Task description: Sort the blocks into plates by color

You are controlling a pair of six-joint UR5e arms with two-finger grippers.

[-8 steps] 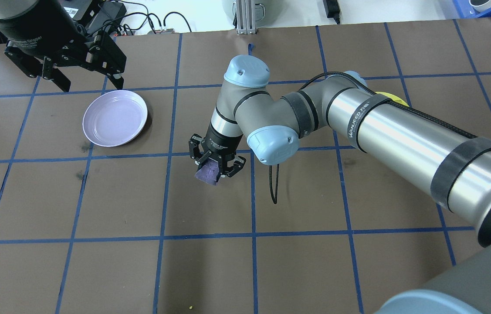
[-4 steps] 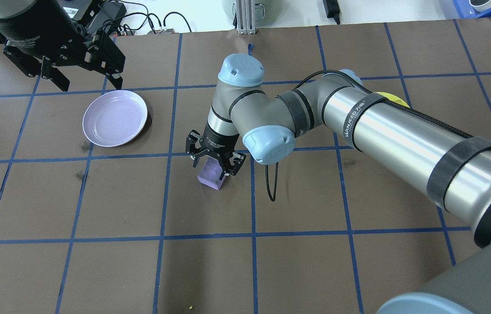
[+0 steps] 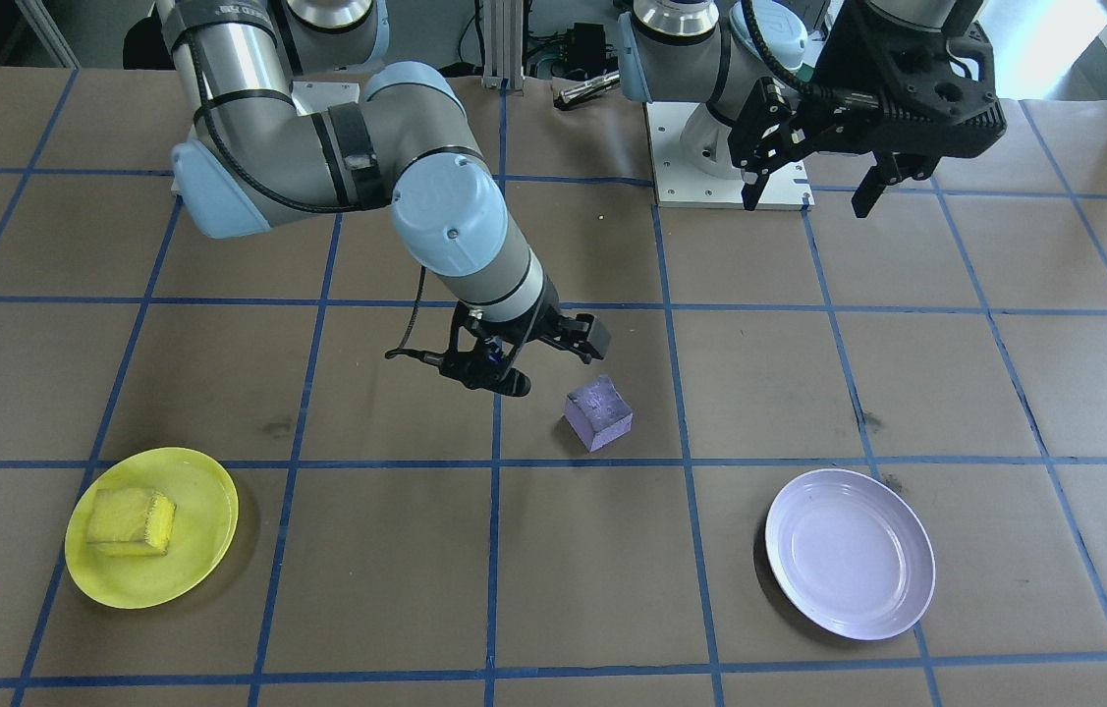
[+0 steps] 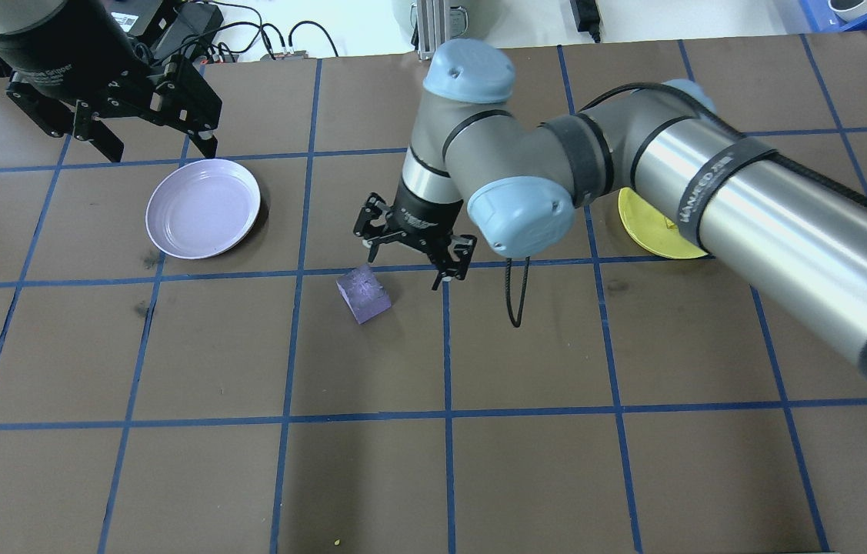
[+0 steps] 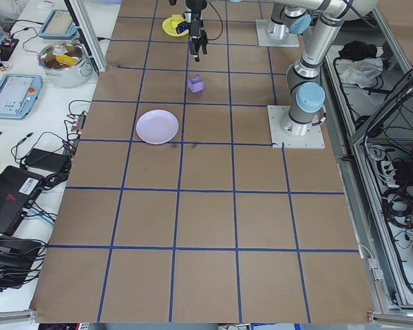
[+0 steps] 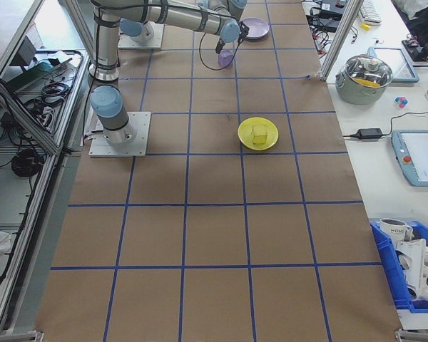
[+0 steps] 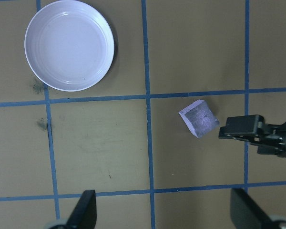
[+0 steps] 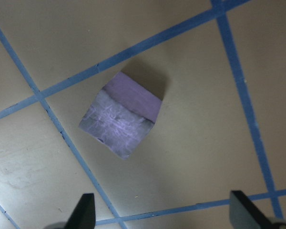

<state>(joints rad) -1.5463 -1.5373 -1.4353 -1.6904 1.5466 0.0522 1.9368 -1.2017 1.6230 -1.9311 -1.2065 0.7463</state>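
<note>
the small rough pale purple foam cube (image 4: 363,293) sits on the brown paper-covered table (image 4: 171,369) with its blue tape grid, turned at an angle to the lines and just inside one square near a tape crossing; nothing touches it. the right arm's black two-finger gripper (image 4: 413,255) hangs above the table just beside the cube, fingers spread apart and empty, and the right wrist view looks straight down on the cube (image 8: 121,121), which lies free beyond the two finger tips at the bottom edge of that view. the round pale lavender plastic plate with a raised rim (image 4: 203,208) lies well apart from the purple cube, with nothing in it. the left arm's black gripper (image 4: 142,127) hovers high over the table near the far edge of the lavender plate, its fingers also spread and holding nothing; its wrist camera takes in the lavender plate (image 7: 69,45), the purple cube (image 7: 199,118) and one finger of the right gripper close to the cube. on the other side of the table, the small bright yellow foam cube (image 3: 131,520) rests inside the round bright yellow plastic plate (image 3: 204,491), towards one side of it.
</note>
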